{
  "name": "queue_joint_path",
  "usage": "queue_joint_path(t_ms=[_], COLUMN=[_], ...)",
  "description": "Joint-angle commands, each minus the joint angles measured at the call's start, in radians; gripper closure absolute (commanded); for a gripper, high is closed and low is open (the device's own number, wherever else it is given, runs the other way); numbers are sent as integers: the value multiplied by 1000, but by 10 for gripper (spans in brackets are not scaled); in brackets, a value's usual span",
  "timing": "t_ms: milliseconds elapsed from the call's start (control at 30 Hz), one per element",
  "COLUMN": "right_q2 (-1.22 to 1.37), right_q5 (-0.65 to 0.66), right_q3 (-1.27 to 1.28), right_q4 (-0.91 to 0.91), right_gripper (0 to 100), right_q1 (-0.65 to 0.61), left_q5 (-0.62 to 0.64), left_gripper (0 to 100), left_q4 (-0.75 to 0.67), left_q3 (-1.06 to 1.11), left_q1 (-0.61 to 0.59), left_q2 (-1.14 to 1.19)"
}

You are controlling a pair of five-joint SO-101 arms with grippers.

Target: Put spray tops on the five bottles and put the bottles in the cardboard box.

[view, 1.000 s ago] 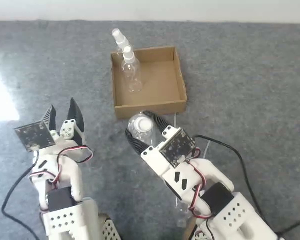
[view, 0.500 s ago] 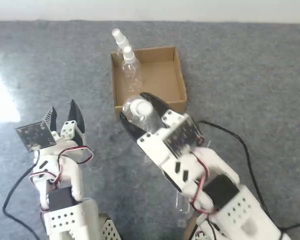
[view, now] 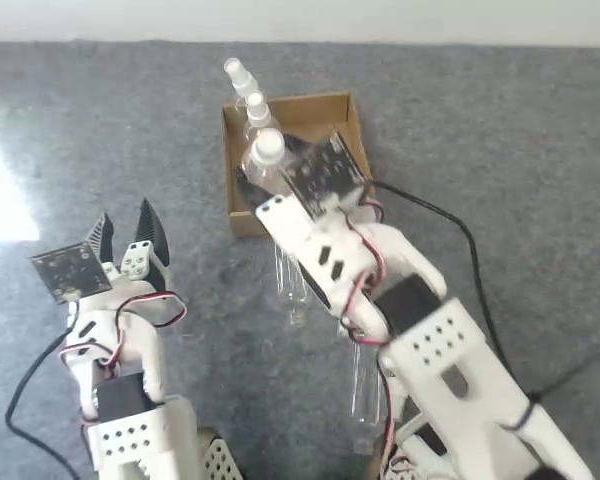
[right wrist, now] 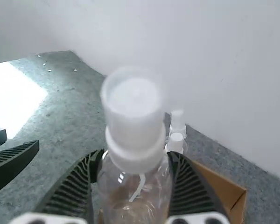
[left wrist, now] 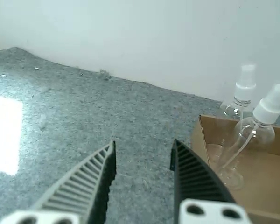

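My right gripper (view: 267, 178) is shut on a clear bottle (view: 263, 165) with a white spray top (right wrist: 131, 106), holding it upright over the near left part of the cardboard box (view: 332, 150). In the right wrist view the bottle (right wrist: 133, 186) stands between the jaws of the right gripper (right wrist: 134, 161). A second capped bottle (view: 256, 112) stands in the box's far left corner, and a third (view: 237, 74) stands just behind it, also in the box. My left gripper (view: 126, 236) is open over bare carpet, left of the box and closer to the arm bases; in its own view the left gripper (left wrist: 142, 161) holds nothing.
Clear bottles lie on the grey carpet under my right arm (view: 292, 278) and near its base (view: 365, 385), partly hidden. A white wall runs along the far edge. A bright patch of light (view: 0, 200) falls on the carpet at the left.
My right arm has lifted the capped bottle from in front of the box and carried it forward over the box. The left arm has not moved.
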Motion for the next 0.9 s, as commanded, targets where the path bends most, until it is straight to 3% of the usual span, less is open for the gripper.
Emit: queue_joint_path(t_ms=[0,233,467,867], right_q2=[73,240,346,532], right_q5=[-5,-9,-129,-133], right_q3=[-141,-227,-227,-227], right_q4=[-12,-56,-189,-341], right_gripper=[991,991,991,991], right_q1=[13,27,68,88], left_q5=[9,9,9,9], left_gripper=[819,819,819,819], left_q4=[-31,-31,-32,-32], left_q3=[-13,-13,-13,-13], left_q1=[-3,-3,-3,-5], left_q2=[6,6,6,6])
